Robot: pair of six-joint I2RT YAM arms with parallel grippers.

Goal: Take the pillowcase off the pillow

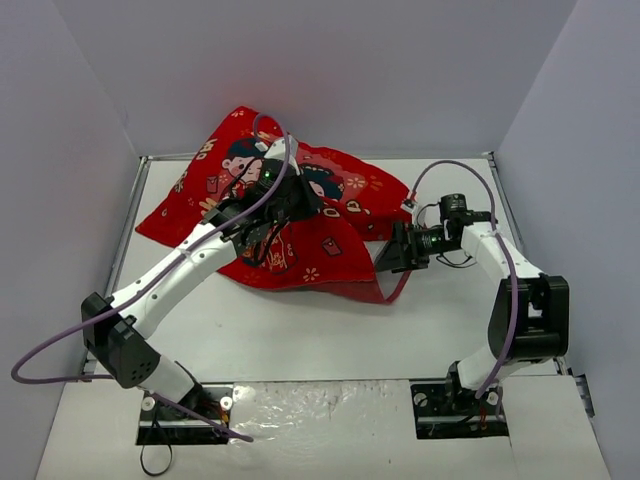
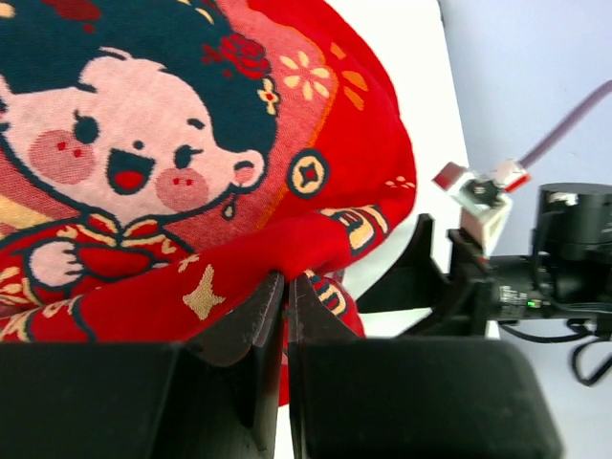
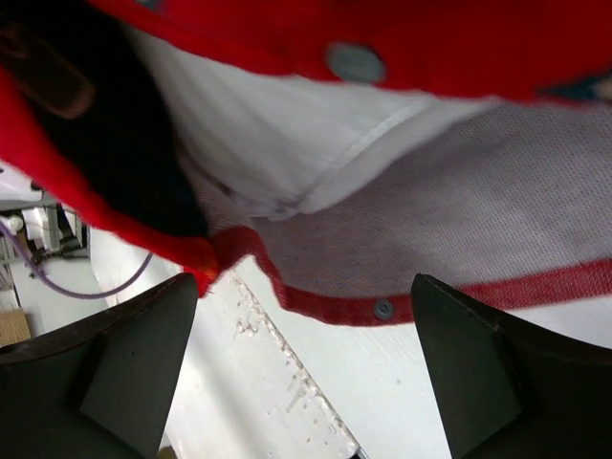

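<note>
The red pillowcase, printed with cartoon children, lies bunched at the back middle of the table. My left gripper sits on top of it. In the left wrist view the gripper is shut on a raised fold of the pillowcase. My right gripper is open at the pillowcase's right end. In the right wrist view the gripper is empty and faces the case's open mouth, just short of its red snap-buttoned hem. The white pillow shows inside that mouth.
The white table is boxed in by grey walls on the left, back and right. The right gripper's black fingers and wrist show in the left wrist view, close to the pillowcase's edge.
</note>
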